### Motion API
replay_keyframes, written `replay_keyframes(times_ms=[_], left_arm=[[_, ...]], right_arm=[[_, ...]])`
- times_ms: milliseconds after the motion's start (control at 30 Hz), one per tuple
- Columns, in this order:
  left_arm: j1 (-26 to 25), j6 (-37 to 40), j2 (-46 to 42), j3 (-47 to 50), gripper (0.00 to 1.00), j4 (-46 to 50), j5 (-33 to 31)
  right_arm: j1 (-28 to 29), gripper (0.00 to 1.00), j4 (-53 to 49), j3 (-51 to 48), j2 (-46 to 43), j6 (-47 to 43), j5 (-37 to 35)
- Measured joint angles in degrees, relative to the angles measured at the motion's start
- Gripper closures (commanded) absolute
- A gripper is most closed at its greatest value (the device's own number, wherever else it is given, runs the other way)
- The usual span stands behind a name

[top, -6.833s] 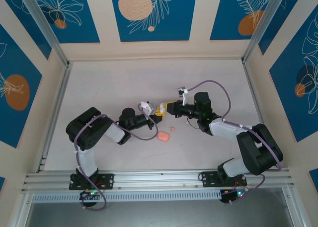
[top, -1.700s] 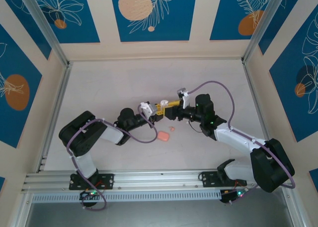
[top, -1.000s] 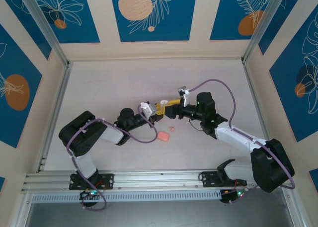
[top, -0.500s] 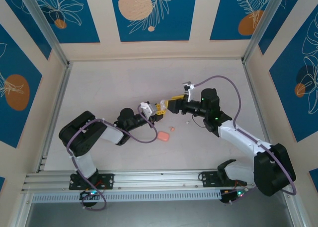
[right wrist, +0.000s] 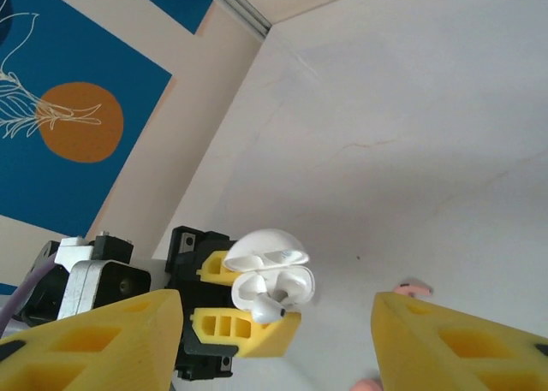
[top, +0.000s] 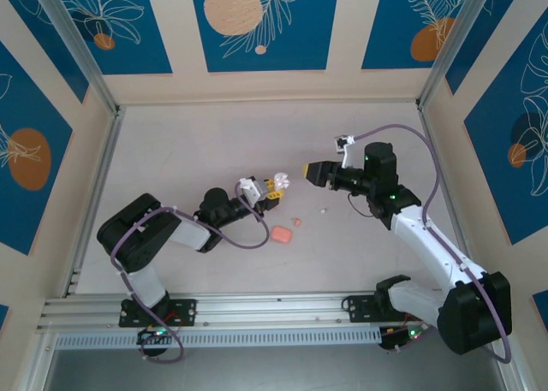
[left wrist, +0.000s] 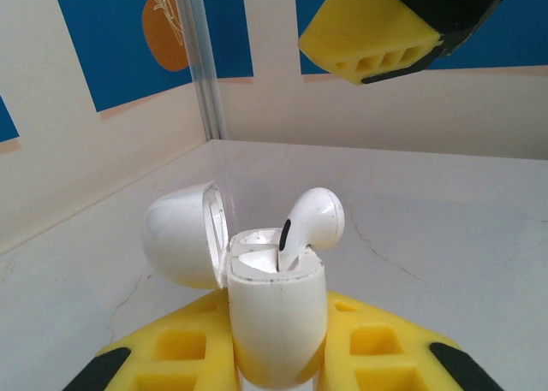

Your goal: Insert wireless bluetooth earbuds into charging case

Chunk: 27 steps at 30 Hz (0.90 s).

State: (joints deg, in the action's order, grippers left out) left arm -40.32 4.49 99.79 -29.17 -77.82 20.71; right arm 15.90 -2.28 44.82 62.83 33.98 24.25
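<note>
We see the left gripper [top: 271, 192] well above the table [top: 197, 151] near its middle, its yellow fingers clamped on the lower body of a white charging case [left wrist: 274, 314]. The case stands upright with its lid [left wrist: 180, 245] swung open to the left. 1 white earbud [left wrist: 310, 220] sits in it, its rounded head sticking up above the rim. Just nearer and to the right, a pink piece [top: 281, 234] and a smaller pink bit [top: 297, 222] lie on the table, then a white speck [top: 323, 210] too small to identify. Further right, the right gripper [top: 310, 172] hovers apart from the case, fingers spread wide and holding nothing.
</note>
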Motion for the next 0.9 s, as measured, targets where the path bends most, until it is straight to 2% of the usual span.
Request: replay_keyframes(times_ms=[333, 900], left_arm=[[0.00, -0.02, 0.00, -0.02, 0.80, -0.20, 0.02], [-0.02, 0.00, 0.00, -0.02, 0.80, -0.20, 0.02]], right_arm=[[-1.20, 0.50, -4.96, 1.07, 3.52, 3.56, 7.41], [0.68, 0.65, -1.03, 2.75, 11.91, 7.21, 14.01]])
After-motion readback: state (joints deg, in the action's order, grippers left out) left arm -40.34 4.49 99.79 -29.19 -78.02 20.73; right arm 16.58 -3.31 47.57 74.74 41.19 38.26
